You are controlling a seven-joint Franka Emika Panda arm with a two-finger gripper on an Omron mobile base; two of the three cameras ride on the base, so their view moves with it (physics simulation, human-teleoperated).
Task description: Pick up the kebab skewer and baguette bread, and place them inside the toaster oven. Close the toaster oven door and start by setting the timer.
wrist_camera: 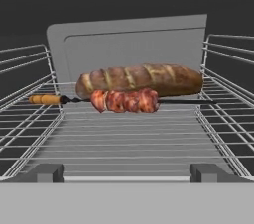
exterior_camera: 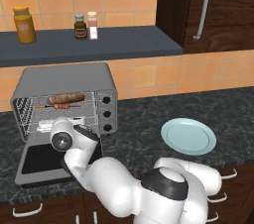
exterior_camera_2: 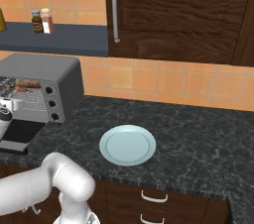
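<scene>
A: Toaster oven (exterior_camera: 64, 77) status: where is the load?

B: The baguette bread (wrist_camera: 140, 79) lies across the far part of the wire rack (wrist_camera: 124, 139); the kebab skewer (wrist_camera: 124, 100) lies just in front of it, touching or nearly so. Both sit deep, which should keep them clear of the door's swing.

A: Pincer?

B: Pincer (wrist_camera: 127, 172) released, jaws wide, holding nothing, at the oven mouth. The toaster oven door (exterior_camera: 39, 161) lies folded down on the counter (exterior_camera: 149, 139). Pushing the rack in appears to be the step due.
</scene>
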